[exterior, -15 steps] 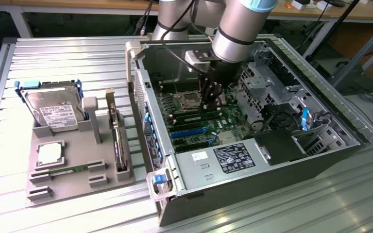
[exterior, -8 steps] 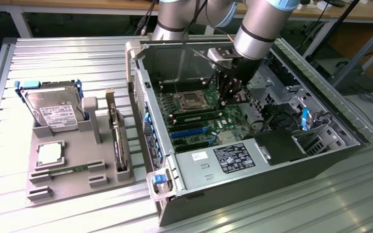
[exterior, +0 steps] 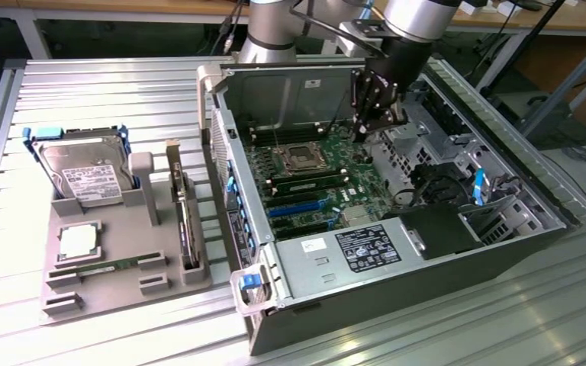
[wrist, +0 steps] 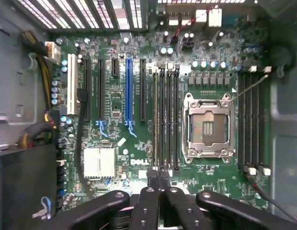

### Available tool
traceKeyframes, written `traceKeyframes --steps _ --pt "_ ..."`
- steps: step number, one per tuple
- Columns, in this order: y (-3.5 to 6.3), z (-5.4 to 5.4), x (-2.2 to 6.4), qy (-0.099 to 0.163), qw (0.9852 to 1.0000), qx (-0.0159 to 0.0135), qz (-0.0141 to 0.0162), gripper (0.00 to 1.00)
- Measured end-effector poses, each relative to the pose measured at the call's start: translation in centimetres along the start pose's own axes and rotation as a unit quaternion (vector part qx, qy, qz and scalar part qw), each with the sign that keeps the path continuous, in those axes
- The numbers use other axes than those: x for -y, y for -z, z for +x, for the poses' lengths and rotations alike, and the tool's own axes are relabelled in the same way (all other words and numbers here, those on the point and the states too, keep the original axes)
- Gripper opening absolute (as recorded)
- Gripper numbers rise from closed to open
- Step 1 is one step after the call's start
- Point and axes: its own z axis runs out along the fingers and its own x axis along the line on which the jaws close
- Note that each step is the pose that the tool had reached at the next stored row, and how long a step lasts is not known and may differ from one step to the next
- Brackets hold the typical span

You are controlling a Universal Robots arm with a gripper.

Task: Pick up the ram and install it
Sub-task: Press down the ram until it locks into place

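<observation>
While you check the exterior view, note the end effector (exterior: 366, 133) hanging inside the open computer case (exterior: 497, 229), over the motherboard. One ram (exterior: 308, 180) looks seated in a slot below it and toward the exterior view's left, so installation seems largely done. A second ram stick (exterior: 104, 267) lies in the grey tray (exterior: 165, 244) on the counter (exterior: 89, 91), well apart. In the wrist view, the end effector (wrist: 160, 177) looks clenched with nothing visibly between its fingers, just above the memory slots (wrist: 166, 115) beside the processor socket (wrist: 208, 127).

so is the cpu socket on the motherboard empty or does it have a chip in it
Empty. The square metal-framed cpu socket shows its bare contact field in the wrist view, and a square silver-topped processor chip lies on the grey holder tray outside the case.
</observation>
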Motion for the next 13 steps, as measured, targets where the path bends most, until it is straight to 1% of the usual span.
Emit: traceKeyframes --steps 9,10,13 --pt "-0.02 0.00 -0.16 0.000 1.0000 0.0001 0.0000 0.11" --pt "-0.02 -0.04 -0.16 -0.002 1.0000 -0.0020 0.0000 0.11" --pt "-0.02 -0.04 -0.16 -0.035 0.9994 0.0003 -0.0007 0.11"
